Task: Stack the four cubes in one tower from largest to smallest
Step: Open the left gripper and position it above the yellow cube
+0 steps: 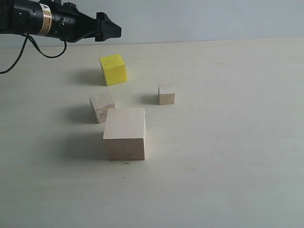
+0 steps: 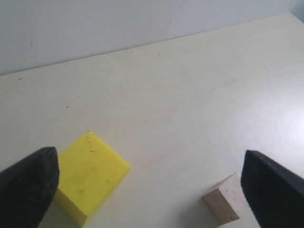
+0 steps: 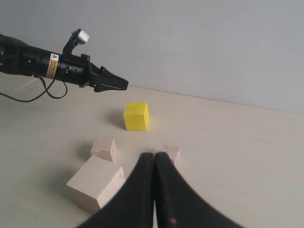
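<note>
All four cubes stand apart on the table. The large pale wood cube [image 1: 124,133] is nearest the front, and the smaller wood cube [image 1: 101,106] sits just behind its left corner. The yellow cube [image 1: 113,69] is farther back, with the smallest wood cube [image 1: 166,94] to the right. My left gripper [image 1: 113,31] hovers above and behind the yellow cube [image 2: 90,176], open with nothing between its fingers [image 2: 29,185]; a bare wood cube [image 2: 219,205] shows near the other finger. My right gripper [image 3: 154,156] is shut and empty, well back from the cubes, its tips in line with the smallest cube [image 3: 173,153].
The pale table [image 1: 228,142] stretches bare to the right and front of the cubes. A light wall [image 1: 199,19] rises behind the table's far edge. The left arm's black cable [image 1: 28,47] hangs at the back left.
</note>
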{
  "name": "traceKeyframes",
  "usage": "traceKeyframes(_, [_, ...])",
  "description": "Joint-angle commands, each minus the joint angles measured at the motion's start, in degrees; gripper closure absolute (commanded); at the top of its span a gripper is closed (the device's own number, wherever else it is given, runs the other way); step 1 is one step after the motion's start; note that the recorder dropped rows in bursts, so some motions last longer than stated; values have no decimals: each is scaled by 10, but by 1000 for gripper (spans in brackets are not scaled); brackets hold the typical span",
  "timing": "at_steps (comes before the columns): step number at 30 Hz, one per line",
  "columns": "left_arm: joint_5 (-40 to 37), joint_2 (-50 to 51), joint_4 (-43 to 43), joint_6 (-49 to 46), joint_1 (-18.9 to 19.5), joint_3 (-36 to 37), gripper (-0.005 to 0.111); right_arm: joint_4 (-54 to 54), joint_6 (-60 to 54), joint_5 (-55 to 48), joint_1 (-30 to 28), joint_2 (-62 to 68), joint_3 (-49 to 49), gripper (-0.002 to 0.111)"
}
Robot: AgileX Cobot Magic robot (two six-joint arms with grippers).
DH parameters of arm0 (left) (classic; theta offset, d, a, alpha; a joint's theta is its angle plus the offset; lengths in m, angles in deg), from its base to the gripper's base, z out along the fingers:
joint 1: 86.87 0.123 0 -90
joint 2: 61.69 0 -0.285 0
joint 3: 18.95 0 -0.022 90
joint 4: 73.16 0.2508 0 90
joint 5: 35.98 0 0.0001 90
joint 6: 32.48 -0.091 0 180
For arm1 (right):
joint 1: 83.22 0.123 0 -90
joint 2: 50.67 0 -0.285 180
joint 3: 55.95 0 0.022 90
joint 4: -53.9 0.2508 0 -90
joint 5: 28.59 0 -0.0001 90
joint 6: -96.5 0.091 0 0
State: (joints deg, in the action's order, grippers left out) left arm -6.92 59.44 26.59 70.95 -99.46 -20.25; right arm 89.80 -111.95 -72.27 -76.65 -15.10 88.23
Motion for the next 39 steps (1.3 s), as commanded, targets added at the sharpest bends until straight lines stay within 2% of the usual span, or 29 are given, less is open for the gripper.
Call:
traceKeyframes(1, [-2, -3, -119, 3, -5, -2, 1, 1, 2, -1, 1, 1, 1, 108])
traceKeyframes(4, [-2, -3, -170, 3, -6, -2, 1, -2, 2, -3, 1, 1, 0, 108])
traceKeyframes(16, [-2, -3, -162, 3, -9, -2, 1, 1, 2, -3, 1, 1, 0, 108])
traceKeyframes(20, [-6, -3, -213, -8, -9, -2, 1, 1, 2, -3, 1, 1, 0, 108])
traceKeyframes(24, [-62, -3, -287, -150, -13, -1, 1, 1, 2, -3, 1, 1, 0, 108])
traceKeyframes(27, [-158, -3, -391, -274, -30, -1, 1, 1, 2, -3, 1, 1, 0, 108])
traceKeyframes(31, [-309, -3, -581, -516, -52, -1, 1, 1, 2, -3, 1, 1, 0, 108])
traceKeyframes(35, [-348, -5, -762, -765, -53, -1, 1, 1, 2, -3, 1, 1, 0, 108])
traceKeyframes(36, [-353, -9, -847, -893, -53, -1, 1, 1, 2, -3, 1, 1, 0, 108])
traceKeyframes(38, [-390, -16, -902, -1007, -53, -6, 1, 1, 2, -3, 1, 1, 0, 108])
traceKeyframes(39, [-413, -16, -899, -1011, -53, -10, 1, 1, 2, -3, 1, 1, 0, 108])
